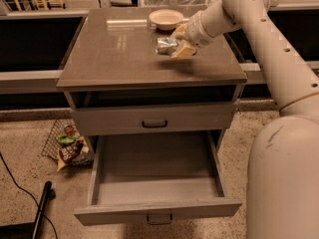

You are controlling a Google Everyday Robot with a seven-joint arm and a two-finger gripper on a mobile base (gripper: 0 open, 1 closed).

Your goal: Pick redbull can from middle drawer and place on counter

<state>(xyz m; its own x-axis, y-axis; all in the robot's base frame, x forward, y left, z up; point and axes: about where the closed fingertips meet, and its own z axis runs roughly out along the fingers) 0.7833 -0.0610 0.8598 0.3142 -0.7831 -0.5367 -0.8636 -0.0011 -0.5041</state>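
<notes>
We see our tool (180,41) just in front of the bowl (166,18), opening around the can (166,45), which lies sideways low over the tabletop (114,49). Left of the bowl there is wide room to the tabletop's edge. Our arm (259,39) slants in from the bowl's right. The drawer (157,210) stands open, well below the bowl.

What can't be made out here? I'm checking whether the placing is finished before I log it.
Camera view, the only one:
- Whether the redbull can touches the counter: its underside is hidden by the can itself and the gripper opening around it, over the counter's right rear.
- The open drawer's rear: covered by the closed drawer above.
- The floor wire basket's contents: too small to name.
</notes>
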